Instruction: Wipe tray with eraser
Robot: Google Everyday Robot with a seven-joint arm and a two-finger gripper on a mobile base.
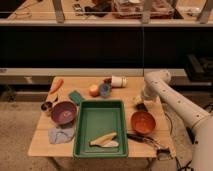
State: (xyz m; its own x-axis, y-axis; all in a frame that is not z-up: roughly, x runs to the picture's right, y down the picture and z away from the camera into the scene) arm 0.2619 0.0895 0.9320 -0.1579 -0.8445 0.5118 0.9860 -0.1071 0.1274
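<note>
The green tray (82, 130) lies at the front middle of the wooden table, with a pale yellowish piece (104, 140) inside near its front edge. To the right of the tray's far right corner, a small black eraser (142, 107) lies on the table, just behind an orange bowl. My gripper (138, 101) has come down right over the eraser, at or touching its top, and hides part of it. The white arm (170, 102) reaches in from the right.
An orange bowl (143, 122) and a thin black-handled tool (141, 139) lie right of the tray. On its left are a purple bowl (63, 113), a bluish cloth (61, 134) and a small metal cup (46, 106). Behind are a dark-green pad (76, 96), carrot (56, 85), orange fruit (94, 90), blue cup (104, 90) and white cup (118, 81).
</note>
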